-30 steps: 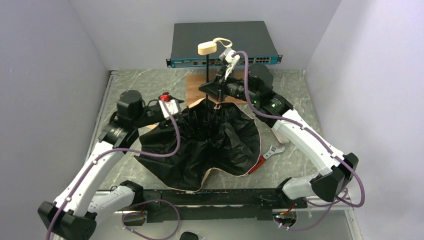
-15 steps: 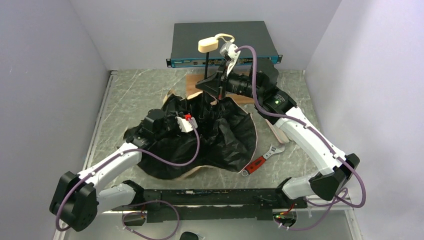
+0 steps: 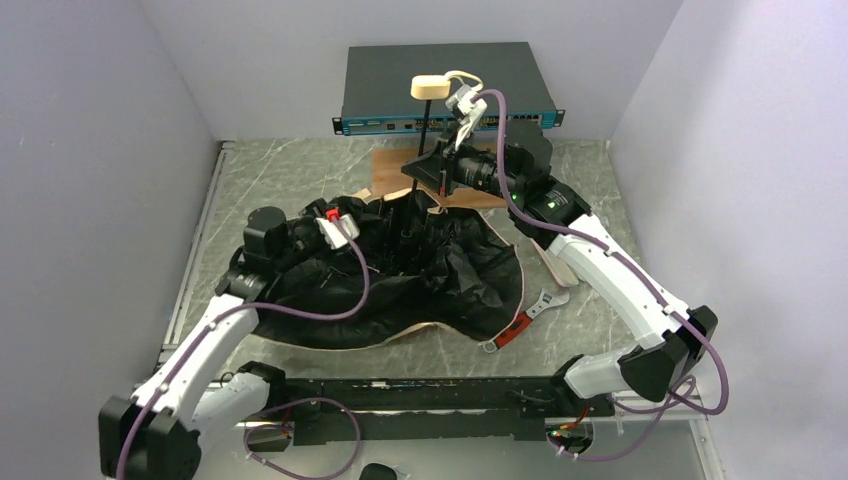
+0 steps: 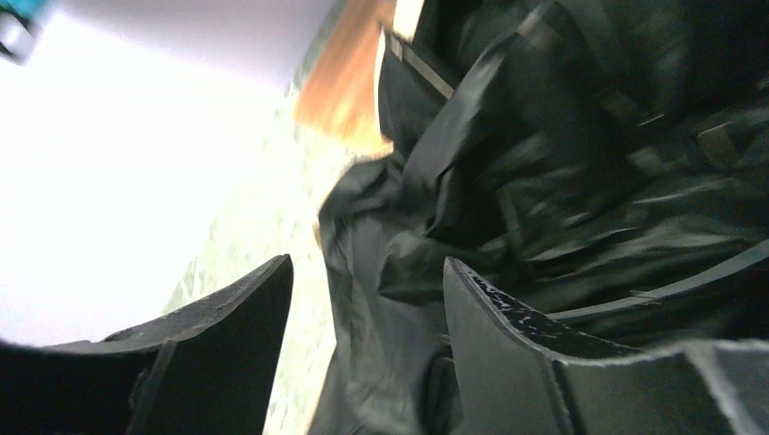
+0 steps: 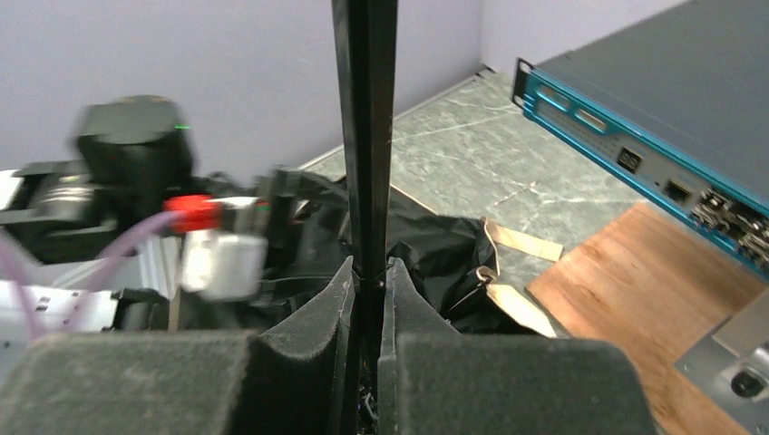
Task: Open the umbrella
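Tightly, right gripper (image 5: 367,272) clamps umbrella (image 3: 440,275) shaft; left gripper (image 4: 367,272) spread beside fabric.

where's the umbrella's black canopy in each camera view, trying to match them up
Top external: black canopy, crumpled mid-table between the arms.
Left wrist: fills the right half, beyond the open left gripper.
Right wrist: low centre, behind the shaft the right gripper clamps.
Shared landmark: the wooden board, beside the canopy's far edge.

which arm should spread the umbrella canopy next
Left, probably: the left pincer is open and free right at the black canopy, while the right pincer is shut on the shaft, holding it up.
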You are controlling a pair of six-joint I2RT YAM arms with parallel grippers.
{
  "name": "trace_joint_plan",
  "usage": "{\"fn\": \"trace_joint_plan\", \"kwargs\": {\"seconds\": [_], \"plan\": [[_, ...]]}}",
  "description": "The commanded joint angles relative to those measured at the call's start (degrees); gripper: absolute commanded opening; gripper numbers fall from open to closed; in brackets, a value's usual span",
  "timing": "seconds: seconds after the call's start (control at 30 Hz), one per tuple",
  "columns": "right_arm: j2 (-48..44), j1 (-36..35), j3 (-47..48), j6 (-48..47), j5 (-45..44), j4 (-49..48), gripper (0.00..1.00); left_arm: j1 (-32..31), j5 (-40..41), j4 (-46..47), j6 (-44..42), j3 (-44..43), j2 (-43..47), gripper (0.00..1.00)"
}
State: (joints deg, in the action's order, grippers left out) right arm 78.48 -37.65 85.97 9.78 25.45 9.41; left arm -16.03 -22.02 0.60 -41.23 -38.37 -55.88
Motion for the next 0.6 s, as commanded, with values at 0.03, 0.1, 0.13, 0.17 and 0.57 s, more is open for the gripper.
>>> {"fn": "trace_joint_plan", "kwargs": {"seconds": [0.03, 0.1, 0.13, 0.17, 0.57], "plan": [[-0.86, -0.42, -0.82, 5.53, -7.31, -8.69, 0.00, -6.74, -10.06, -7.53, 1.84, -6.97, 7.49, 0.57], [-0.42, -0.72, -0.73, 5.97, -8.12, -8.98, 0.00, -9.29, -11.23, -9.00, 0.27, -7.49, 9.15, 0.52], [-0.36, -0.82, -0.58, 6.34, -8.44, -8.94, 0.00, -10.67, -11.57, -9.31, -0.59, -7.57, 9.80, 0.49], [-0.22, -0.94, -0.43, 6.54, -8.41, -9.01, 0.00, -12.20, -11.64, -9.42, -1.28, -7.79, 10.09, 0.46], [1.55, -4.36, 2.02, 6.54, -13.70, -8.26, 0.00, -29.90, -1.44, -8.02, -5.56, -13.88, -0.45, 0.35]]}}
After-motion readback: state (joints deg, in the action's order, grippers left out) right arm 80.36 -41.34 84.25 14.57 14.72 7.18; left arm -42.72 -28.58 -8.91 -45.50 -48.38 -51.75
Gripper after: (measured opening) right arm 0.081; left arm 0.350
